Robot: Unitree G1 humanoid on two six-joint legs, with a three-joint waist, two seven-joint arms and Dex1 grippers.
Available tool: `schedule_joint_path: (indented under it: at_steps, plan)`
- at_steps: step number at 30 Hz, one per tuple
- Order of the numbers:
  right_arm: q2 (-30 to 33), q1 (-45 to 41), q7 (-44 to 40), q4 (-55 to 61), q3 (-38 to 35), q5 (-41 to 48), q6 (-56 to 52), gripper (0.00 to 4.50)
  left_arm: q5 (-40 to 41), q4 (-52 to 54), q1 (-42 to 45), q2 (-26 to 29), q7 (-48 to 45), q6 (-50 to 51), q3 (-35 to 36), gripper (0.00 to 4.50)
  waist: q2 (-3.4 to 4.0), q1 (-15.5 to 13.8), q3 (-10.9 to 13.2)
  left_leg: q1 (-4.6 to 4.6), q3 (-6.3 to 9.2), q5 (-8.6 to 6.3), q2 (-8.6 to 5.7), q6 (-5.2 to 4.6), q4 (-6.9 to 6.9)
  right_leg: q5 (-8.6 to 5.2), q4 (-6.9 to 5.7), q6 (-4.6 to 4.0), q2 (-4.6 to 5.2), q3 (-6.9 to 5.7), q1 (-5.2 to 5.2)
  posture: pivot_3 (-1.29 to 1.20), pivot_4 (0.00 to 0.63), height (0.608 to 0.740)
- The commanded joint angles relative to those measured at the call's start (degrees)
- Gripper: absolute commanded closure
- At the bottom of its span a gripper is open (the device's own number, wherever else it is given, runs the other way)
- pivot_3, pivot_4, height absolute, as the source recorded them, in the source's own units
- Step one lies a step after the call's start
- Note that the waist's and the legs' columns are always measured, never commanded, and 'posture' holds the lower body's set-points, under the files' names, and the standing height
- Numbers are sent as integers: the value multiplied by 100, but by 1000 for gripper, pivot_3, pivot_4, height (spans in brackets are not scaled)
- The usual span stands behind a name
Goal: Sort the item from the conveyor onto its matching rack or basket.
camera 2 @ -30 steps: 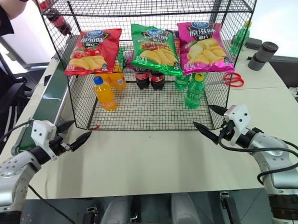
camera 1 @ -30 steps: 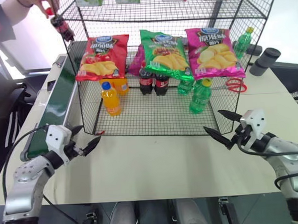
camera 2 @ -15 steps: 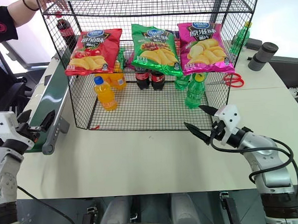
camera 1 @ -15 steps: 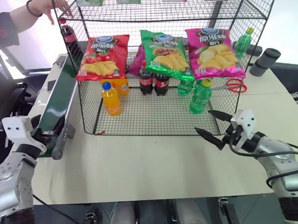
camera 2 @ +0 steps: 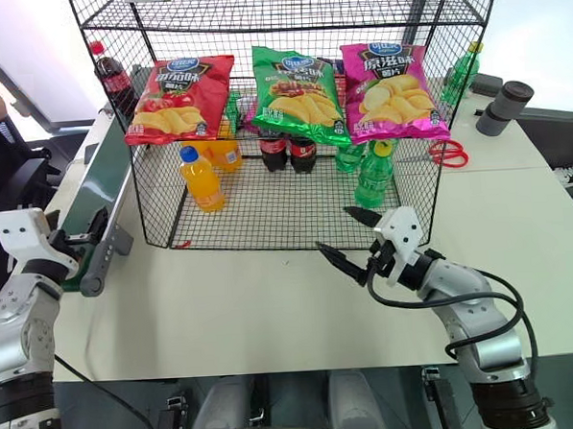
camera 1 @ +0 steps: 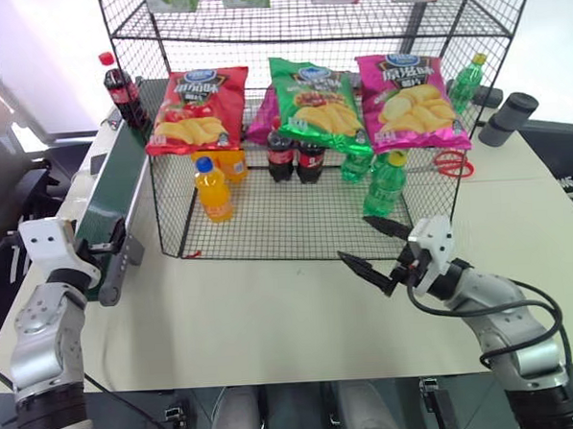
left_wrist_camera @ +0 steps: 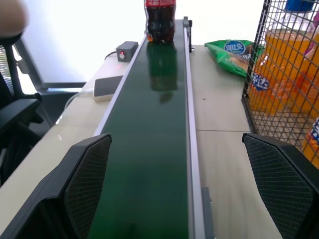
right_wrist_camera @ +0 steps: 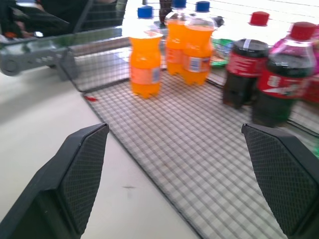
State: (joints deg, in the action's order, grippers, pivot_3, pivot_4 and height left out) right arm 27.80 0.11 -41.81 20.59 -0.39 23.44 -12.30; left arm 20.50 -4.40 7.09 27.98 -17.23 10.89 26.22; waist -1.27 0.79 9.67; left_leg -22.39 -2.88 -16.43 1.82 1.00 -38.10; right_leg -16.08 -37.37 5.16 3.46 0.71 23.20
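Cola bottle: upright at conveyor far end. My left hand wide, empty, at near end; right hand wide. Risk: knocking the bottle over by closing early.

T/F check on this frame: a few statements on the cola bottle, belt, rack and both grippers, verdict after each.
1. A cola bottle stands upright at the far end of the conveyor. True.
2. The left gripper is shut on the cola bottle. False: it is open, at the conveyor's near end, with the bottle far up the belt.
3. The right gripper is open, empty, in front of the rack. True.
4. The rack's bottom tier holds only green bottles. False: orange bottles, two colas and green bottles stand there.
5. Three chip bags hang on the rack. True.
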Motion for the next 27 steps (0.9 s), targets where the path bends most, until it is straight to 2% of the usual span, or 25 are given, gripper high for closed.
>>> schedule_joint_path:
  at_steps: [1, 11, 27]
  plan:
    - [-72, 2, 64, 373, 141, 78, -139, 55, 0, -72, 4, 33, -98, -409, 184, 0, -1, -6, -1, 0, 0, 0, 0, 0, 0, 0, 0, 0, 1, 0, 0, 0, 150, 740]
    - [-202, 160, -89, 924, 941, -34, -196, 55, -134, -456, 170, 15, -54, -761, 76, 0, -6, -8, -4, -1, 1, 0, -1, 0, 0, 0, 1, 0, 4, -2, 0, 0, 150, 740]
    - [-221, 50, -205, 936, 1042, 109, -195, 55, -127, -632, 235, -53, 25, -944, 98, 0, -10, -6, -6, -1, 2, 0, -1, 0, 0, 0, 1, 0, 4, -5, 0, 0, 150, 740]
